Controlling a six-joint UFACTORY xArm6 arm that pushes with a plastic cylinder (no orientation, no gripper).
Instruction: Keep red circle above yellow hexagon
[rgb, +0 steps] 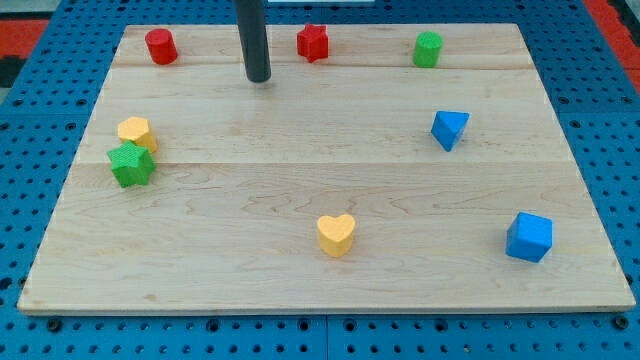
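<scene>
The red circle (161, 46) stands near the board's top left corner. The yellow hexagon (135, 132) lies below it at the view's left, touching a green star (130, 165) just under it. My tip (259, 76) rests on the board near the top, to the right of the red circle and left of a red star (313, 42). It touches no block.
A green cylinder (428, 49) stands at the top right. A blue triangle (449, 129) lies right of centre, a blue cube (529, 237) at the lower right, a yellow heart (336, 235) at the bottom centre. The wooden board (300, 290) lies on a blue pegboard.
</scene>
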